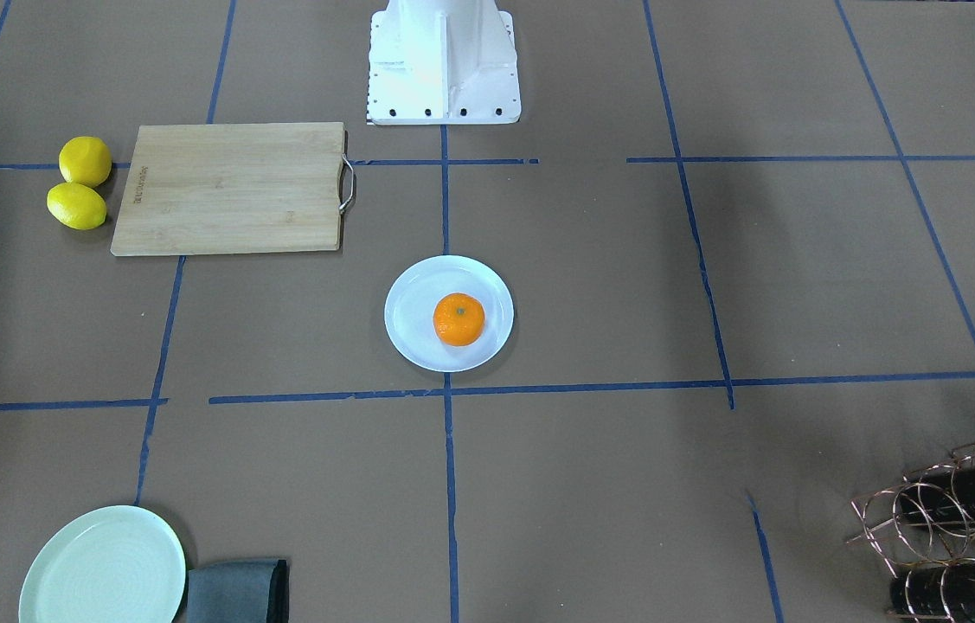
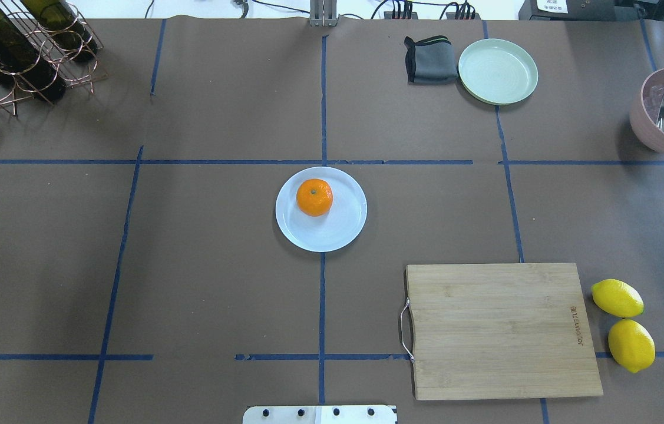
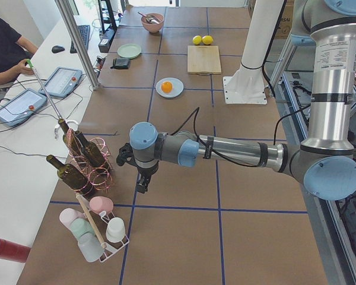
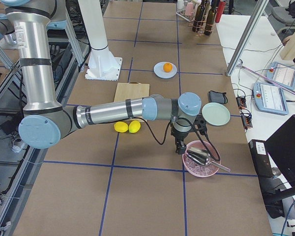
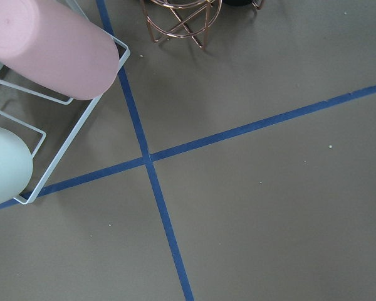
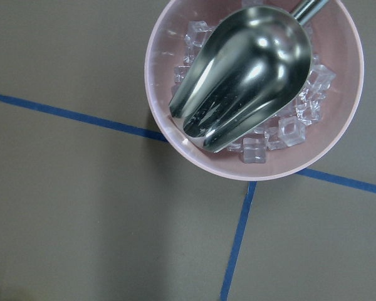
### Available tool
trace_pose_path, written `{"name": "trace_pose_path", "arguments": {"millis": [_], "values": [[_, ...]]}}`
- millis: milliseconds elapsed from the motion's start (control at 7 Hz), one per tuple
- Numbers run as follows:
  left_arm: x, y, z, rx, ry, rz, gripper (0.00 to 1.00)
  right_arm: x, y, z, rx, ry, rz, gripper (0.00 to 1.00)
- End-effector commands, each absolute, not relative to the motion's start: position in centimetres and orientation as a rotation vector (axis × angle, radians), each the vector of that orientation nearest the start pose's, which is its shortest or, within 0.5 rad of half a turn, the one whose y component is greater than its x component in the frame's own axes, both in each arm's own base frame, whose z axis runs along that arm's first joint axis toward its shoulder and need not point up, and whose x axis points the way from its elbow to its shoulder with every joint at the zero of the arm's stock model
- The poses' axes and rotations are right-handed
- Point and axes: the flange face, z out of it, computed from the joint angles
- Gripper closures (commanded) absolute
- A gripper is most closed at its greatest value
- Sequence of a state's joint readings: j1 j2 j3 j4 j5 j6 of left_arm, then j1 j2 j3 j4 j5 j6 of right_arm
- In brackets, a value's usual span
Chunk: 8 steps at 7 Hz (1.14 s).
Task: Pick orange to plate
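The orange [image 2: 314,197] rests on the pale bluish-white plate [image 2: 332,232] at the table's middle, toward the plate's far-left part; the front-facing view also shows the orange [image 1: 458,318] on the plate [image 1: 405,320]. Neither gripper touches it. My left gripper [image 3: 142,184] hangs far off at the left end of the table, near the bottle rack, seen only in the side view. My right gripper [image 4: 179,147] hangs at the right end, just beside the pink bowl. Both are open.
A wooden cutting board [image 2: 499,330] lies front right with two lemons [image 2: 623,324] beside it. A mint-green plate [image 2: 498,70] and grey cloth [image 2: 429,59] sit at the back. A wine rack [image 2: 19,47] stands back left, a pink bowl [image 6: 169,56] of ice with a scoop [image 6: 244,69] at the right.
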<state>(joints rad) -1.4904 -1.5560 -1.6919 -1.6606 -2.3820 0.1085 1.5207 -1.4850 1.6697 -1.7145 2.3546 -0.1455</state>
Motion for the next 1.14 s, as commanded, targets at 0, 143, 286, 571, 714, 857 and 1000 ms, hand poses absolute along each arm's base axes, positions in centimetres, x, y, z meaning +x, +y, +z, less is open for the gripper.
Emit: {"name": "trace_pose_path", "arguments": {"millis": [0,143,286,571,714,857,1000], "values": [[-2.1,-49.8,59.4,0.194,0.808,0.255,0.00,3.9,-50.5,62.0,0.114,-0.787,-0.154,0.00],[-2.3,-49.8,59.5,0.195,0.807,0.252,0.00,4.0,-49.3,63.1,0.109,-0.792,-0.139,0.00],[-2.9,-49.7,59.7,0.193,0.804,0.236,0.00,4.2,-49.1,63.3,0.105,-0.813,-0.127,0.00],[-3.4,-47.2,62.3,0.143,0.807,0.208,0.00,5.1,-48.1,63.9,0.095,-0.854,-0.095,0.00],[-4.4,-45.9,63.6,0.122,0.808,0.175,0.00,5.0,-48.2,63.8,0.095,-0.859,-0.093,0.00],[-5.5,-45.3,64.1,0.107,0.809,0.143,0.00,5.2,-48.2,63.8,0.097,-0.859,-0.090,0.00],[-7.0,-45.0,64.5,0.055,0.813,0.082,0.00,5.3,-48.2,63.7,0.099,-0.859,-0.088,0.00]]}}
